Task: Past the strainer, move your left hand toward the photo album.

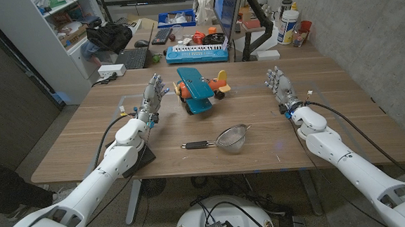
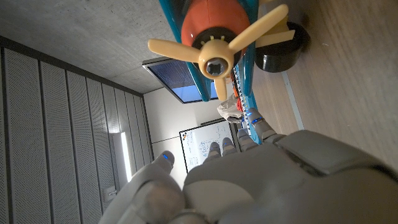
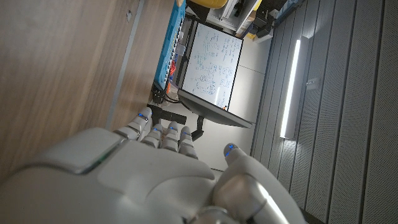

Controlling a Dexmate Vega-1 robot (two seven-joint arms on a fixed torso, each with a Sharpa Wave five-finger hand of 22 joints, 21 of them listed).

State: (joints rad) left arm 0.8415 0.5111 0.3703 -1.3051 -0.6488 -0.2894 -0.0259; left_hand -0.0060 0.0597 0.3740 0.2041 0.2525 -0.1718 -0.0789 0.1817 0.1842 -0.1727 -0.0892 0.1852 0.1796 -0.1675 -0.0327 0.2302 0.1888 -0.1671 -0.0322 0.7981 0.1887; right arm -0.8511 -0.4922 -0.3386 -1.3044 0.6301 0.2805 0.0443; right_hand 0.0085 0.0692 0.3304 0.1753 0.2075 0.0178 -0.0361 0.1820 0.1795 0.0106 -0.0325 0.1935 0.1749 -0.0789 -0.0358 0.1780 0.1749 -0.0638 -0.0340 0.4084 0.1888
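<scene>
A metal mesh strainer [image 1: 232, 138] with a black handle lies on the wooden table [image 1: 341, 84] near the front middle. My left hand [image 1: 152, 95] stands at the left, fingers apart and pointing away, holding nothing. It is left of a blue toy plane [image 1: 197, 90], whose cream propeller [image 2: 214, 59] is close in front of my left hand [image 2: 249, 180] in the left wrist view. A dark flat object [image 1: 144, 159], perhaps the photo album, lies partly hidden under my left forearm. My right hand [image 1: 280, 86] stands at the right, fingers apart, empty. The right wrist view has my right hand [image 3: 155, 180] beside bare wood.
Behind the table's far edge stand a blue toy keyboard [image 1: 197, 54], a monitor [image 1: 228, 13], a black keyboard [image 1: 132, 58] and a black bag [image 1: 109, 35]. Bottles [image 1: 288, 24] stand at the back right. A cable runs along my right arm.
</scene>
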